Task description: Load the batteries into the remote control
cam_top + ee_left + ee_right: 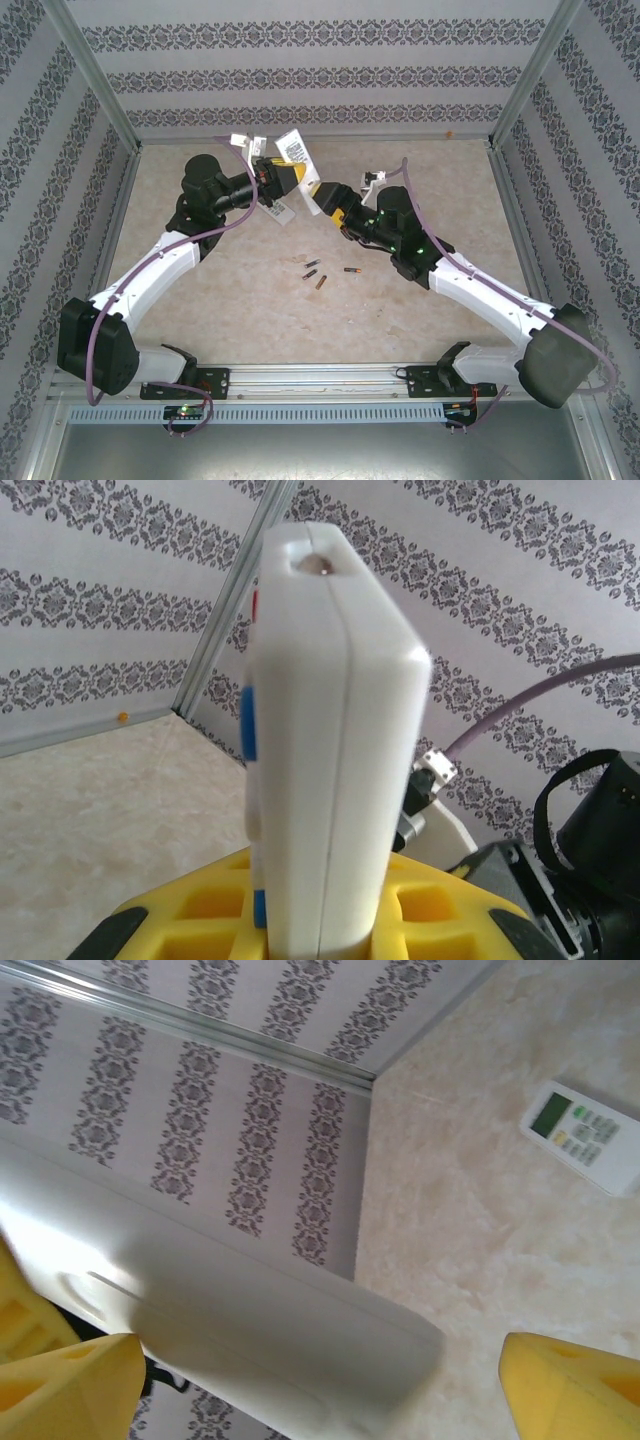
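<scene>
Four batteries (350, 270) lie loose on the table (400, 320) at six o'clock of the white remote (340, 730), which the left gripper (320, 915) clamps by its middle (presumably presenting it for loading) before the right gripper (320, 1380), spread wide and empty.

My overhead camera sits above and behind the arm bases (190, 380), looking down over the whole bench (250, 310). Both wrist cameras sit very close to one white remote (330, 730). The left one faces the far right corner, the right one the far left corner.
</scene>
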`<control>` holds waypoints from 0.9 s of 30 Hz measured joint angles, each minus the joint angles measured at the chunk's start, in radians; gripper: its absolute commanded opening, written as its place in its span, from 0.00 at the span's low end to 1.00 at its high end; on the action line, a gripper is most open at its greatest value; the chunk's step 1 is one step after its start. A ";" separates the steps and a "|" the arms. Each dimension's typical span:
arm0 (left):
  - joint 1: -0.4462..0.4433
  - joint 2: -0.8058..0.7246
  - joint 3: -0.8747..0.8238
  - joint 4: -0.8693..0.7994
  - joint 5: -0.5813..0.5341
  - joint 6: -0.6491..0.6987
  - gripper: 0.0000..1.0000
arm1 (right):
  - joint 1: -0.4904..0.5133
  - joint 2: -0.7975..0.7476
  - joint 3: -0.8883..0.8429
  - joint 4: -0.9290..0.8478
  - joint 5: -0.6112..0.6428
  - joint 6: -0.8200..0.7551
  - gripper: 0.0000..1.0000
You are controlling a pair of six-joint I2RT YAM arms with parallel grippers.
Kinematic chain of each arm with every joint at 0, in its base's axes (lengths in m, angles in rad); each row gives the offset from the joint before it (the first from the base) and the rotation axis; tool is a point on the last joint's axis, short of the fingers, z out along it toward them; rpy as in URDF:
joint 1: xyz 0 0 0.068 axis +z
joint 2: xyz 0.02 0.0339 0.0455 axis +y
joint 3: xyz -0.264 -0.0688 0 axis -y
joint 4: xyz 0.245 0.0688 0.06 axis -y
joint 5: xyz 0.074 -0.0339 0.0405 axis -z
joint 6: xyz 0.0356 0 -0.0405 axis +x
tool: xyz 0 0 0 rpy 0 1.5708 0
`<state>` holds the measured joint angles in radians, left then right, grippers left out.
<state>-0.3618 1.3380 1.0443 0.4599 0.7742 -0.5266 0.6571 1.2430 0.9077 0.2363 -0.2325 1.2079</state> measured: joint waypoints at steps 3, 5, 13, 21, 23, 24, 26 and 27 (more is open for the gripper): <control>-0.006 0.000 -0.007 -0.002 0.000 0.010 0.00 | 0.000 0.008 0.009 0.022 0.002 0.003 0.91; -0.010 0.000 -0.007 -0.001 -0.002 0.016 0.00 | 0.000 0.015 0.016 0.031 0.004 0.003 0.88; -0.012 0.000 -0.009 0.002 -0.018 0.023 0.00 | 0.000 0.020 0.014 0.030 0.038 0.045 0.80; -0.023 -0.002 -0.011 -0.053 -0.025 0.111 0.00 | 0.009 0.026 0.070 -0.134 0.057 0.073 0.81; -0.030 -0.002 0.003 -0.104 -0.037 0.185 0.00 | 0.009 0.041 0.106 -0.204 0.060 0.080 0.82; -0.037 -0.002 0.009 -0.132 -0.047 0.225 0.00 | 0.009 0.049 0.122 -0.239 0.061 0.085 0.82; -0.050 -0.002 0.016 -0.181 -0.070 0.298 0.00 | 0.009 0.056 0.140 -0.296 0.064 0.094 0.82; -0.056 -0.002 0.016 -0.200 -0.077 0.327 0.00 | 0.009 0.058 0.145 -0.322 0.064 0.098 0.82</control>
<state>-0.4179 1.3357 1.0607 0.2600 0.6975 -0.1993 0.6659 1.3014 1.0523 -0.0856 -0.1684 1.3064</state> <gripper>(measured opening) 0.185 0.821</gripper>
